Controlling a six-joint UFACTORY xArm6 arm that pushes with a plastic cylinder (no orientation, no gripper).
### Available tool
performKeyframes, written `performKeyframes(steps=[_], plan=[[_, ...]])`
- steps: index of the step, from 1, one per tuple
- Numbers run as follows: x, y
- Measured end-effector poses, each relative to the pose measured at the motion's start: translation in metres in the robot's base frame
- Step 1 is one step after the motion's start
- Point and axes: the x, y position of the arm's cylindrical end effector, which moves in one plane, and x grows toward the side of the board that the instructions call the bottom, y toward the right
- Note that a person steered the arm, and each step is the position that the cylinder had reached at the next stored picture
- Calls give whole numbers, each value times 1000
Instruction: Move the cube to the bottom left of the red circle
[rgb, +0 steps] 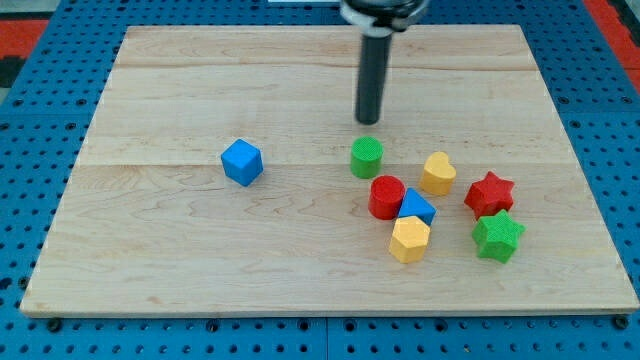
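A blue cube (242, 162) lies alone left of the board's middle. The red circle, a red cylinder (386, 196), stands right of centre, far to the cube's right. My tip (368, 121) ends just above a green cylinder (367, 157) in the view, above the red circle and far right of the cube. It touches no block.
A blue triangular block (417, 207) and a yellow hexagon (409, 239) crowd the red circle's lower right. A yellow heart-like block (438, 173), a red star (489, 193) and a green star (498, 236) lie further right. The wooden board (150, 270) sits on blue pegboard.
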Motion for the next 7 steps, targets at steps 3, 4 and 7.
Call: performKeyframes(steps=[3, 4, 7], plan=[[34, -88], [-12, -146], [45, -96]])
